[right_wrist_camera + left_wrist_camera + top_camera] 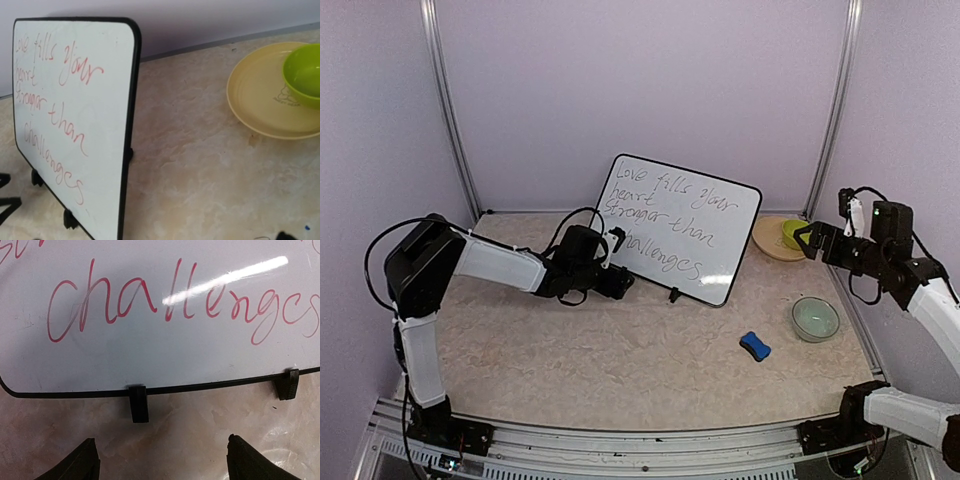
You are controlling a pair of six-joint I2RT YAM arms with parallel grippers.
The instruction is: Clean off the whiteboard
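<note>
The whiteboard [680, 228] stands propped and leaning back toward the rear of the desk [620, 350]. It sits straight ahead of the left end effector [613, 243], whose tip is close to the board's lower left part. Handwriting [175, 302] in red still covers the board, and the bottom line reads "challenges".

In the left wrist view, the left end effector [160, 462] is spread wide with nothing in it. Its two dark fingertips [82, 462] sit low over the bare desk. The board's black frame runs across just beyond them, and two black stand feet [138, 402] clip under the frame's bottom edge. One foot is almost straight ahead of the gap between the fingertips, and the other is off to the right.

The right end effector [807, 241] hangs above the desk at the board's right side, apart from it and facing it edge-on. It is spread wide. Just beside it, between it and the board's right edge, lies a yellow plate [260, 100] with a green bowl [302, 75] on it.

Nearer the arm bases than the right end effector there is a pale bowl [815, 318]. Left of that bowl is a small blue eraser [754, 346], lying flat on the desk. It is well apart from both end effectors, and neither touches it.
</note>
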